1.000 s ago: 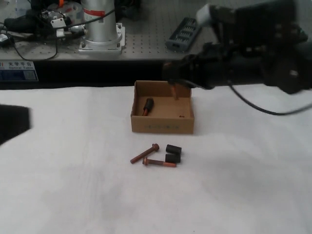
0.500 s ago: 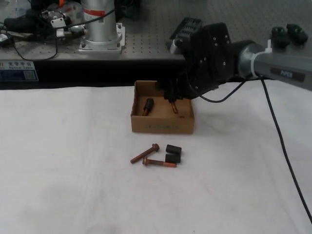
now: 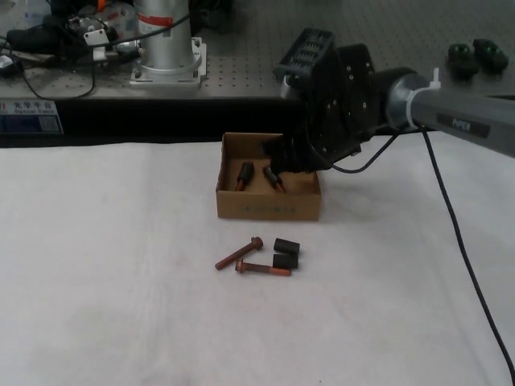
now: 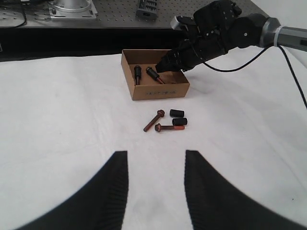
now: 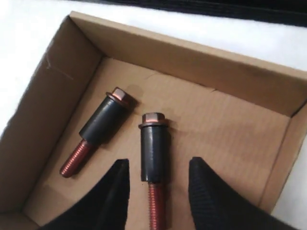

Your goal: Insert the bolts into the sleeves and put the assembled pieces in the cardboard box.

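The cardboard box (image 3: 268,211) stands at mid-bench with two assembled bolt-and-sleeve pieces lying in it, one (image 5: 98,129) to the left and one (image 5: 153,146) beside it. My right gripper (image 5: 158,164) hangs open just over the box floor, its fingers (image 5: 117,196) either side of the second piece with a gap on each side. In the high view that gripper (image 3: 278,157) is at the box's back right. In front of the box lie two loose bolts (image 3: 239,253) (image 3: 263,268) and two black sleeves (image 3: 286,245) (image 3: 285,260). My left gripper (image 4: 156,187) is open and holds nothing, well short of the loose parts.
A raised metal breadboard (image 3: 241,56) with a silver post (image 3: 165,36), cables and a black block runs along the back behind the box. The right arm's cable (image 3: 451,225) trails over the white cloth on the right.
The right arm swung in over the box with an assembled piece, lowered it and opened; the piece now lies on the box floor beside the first one.
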